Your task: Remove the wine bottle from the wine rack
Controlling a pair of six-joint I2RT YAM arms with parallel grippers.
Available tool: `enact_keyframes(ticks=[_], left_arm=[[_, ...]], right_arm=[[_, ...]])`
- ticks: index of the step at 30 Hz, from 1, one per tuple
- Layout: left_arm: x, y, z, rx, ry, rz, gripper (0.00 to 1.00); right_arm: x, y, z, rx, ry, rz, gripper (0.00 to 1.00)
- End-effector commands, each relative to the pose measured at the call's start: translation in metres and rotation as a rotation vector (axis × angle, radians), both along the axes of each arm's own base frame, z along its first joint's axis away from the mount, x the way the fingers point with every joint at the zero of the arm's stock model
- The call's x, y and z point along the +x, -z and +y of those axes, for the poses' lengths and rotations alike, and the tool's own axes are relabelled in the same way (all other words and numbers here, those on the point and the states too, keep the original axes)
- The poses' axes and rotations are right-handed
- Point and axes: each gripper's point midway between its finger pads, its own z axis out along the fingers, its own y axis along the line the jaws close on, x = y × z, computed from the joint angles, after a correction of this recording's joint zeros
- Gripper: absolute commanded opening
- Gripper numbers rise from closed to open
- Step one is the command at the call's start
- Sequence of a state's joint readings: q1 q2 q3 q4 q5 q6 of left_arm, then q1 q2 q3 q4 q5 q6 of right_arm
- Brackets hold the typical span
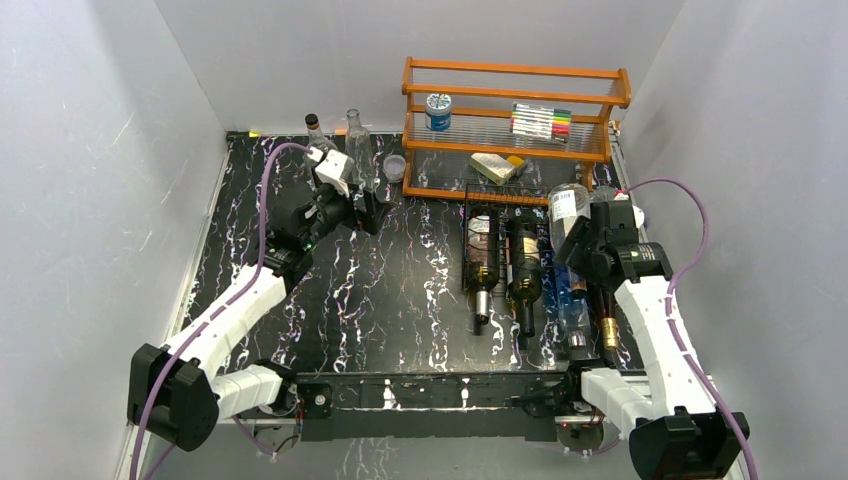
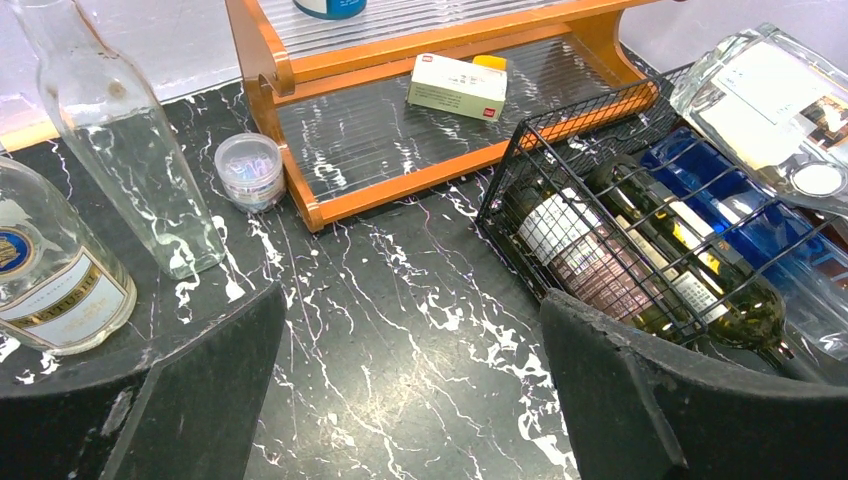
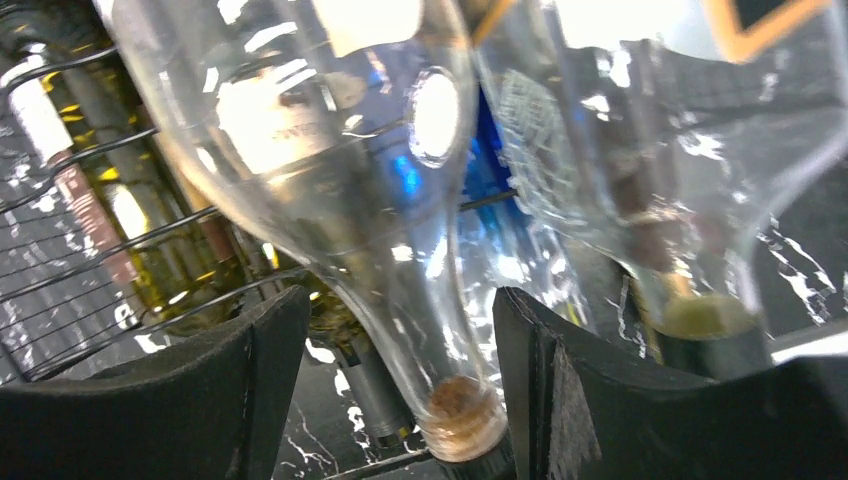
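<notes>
Right tool (image 3: 398,330), fingers apart, is straddling the neck of the clear glass wine bottle (image 3: 330,150). The bottle is lying tilted on the black wire-mesh wine rack (image 2: 510,190), so clamping and lift-off are awaiting completion. Left tool (image 2: 410,340) is hanging spread wide.

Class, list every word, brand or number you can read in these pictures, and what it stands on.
None reads with certainty.
Gold-banded label on the clear glass bottle at the left: blurred.
White-and-green cardboard box on the orange wooden shelf: too small.
Labels on the dark wine bottles in the black wire rack: blurred.
Label on the tilted clear glass bottle: blurred.
</notes>
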State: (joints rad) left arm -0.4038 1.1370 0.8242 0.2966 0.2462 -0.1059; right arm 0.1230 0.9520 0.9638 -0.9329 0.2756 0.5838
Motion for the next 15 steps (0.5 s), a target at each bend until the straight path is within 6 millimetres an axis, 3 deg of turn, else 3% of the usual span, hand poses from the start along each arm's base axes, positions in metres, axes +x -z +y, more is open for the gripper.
enact_keyframes(ticks=[1,15], left_arm=[[-0.007,-0.007,-0.002,0.005,0.016,-0.037,0.98],[-0.006,0.005,-0.007,0.019,0.030,-0.012,0.98]], right_arm=[[0.023,-0.008,0.027,0.106,-0.157,-0.096,0.77],[0.033,0.015,0.028,0.124,-0.176,-0.065,0.78]])
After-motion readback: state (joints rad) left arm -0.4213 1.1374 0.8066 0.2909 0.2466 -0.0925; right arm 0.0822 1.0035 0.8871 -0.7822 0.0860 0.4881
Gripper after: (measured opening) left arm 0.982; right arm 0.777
